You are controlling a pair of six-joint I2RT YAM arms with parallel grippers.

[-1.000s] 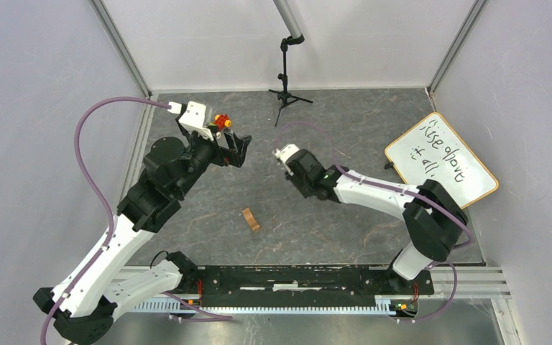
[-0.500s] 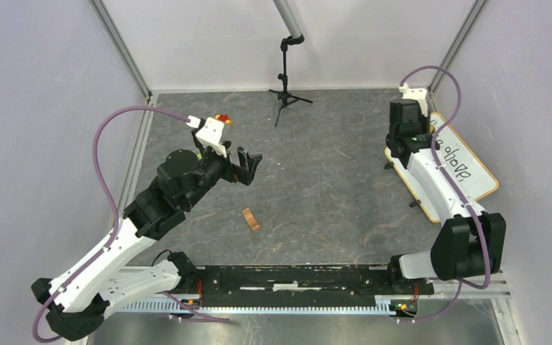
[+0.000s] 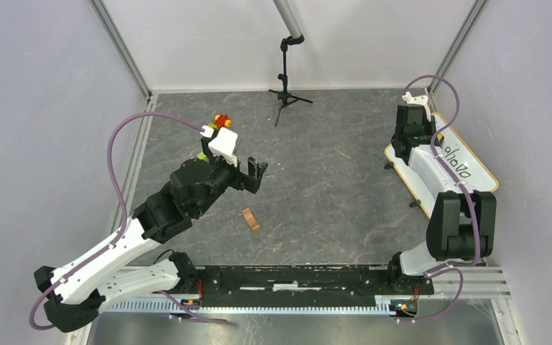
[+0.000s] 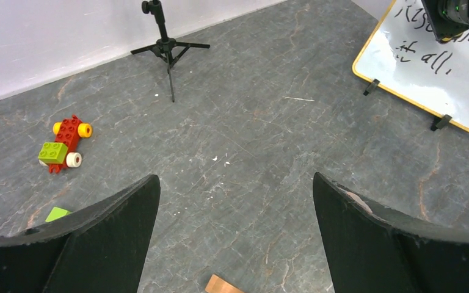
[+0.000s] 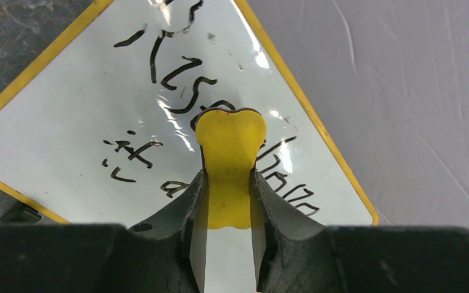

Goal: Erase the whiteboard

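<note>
The left arm (image 3: 158, 208) stretches toward mid-frame, its left gripper (image 4: 235, 178) spread wide. The right arm (image 3: 431, 169) folds up at the right edge, its right gripper (image 5: 229, 177) pinching a yellow pad (image 5: 230, 131).

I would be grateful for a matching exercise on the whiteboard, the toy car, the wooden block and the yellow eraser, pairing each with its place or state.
Things:
1. whiteboard
2. toy car
3. block
4. eraser

Places or states:
a. pinched in the right gripper
b. mid-table, nearest the arms' bases
c. at the right edge, bearing dark writing
d. far side, left half

Pairs: 1-c, 2-d, 3-b, 4-a
</note>
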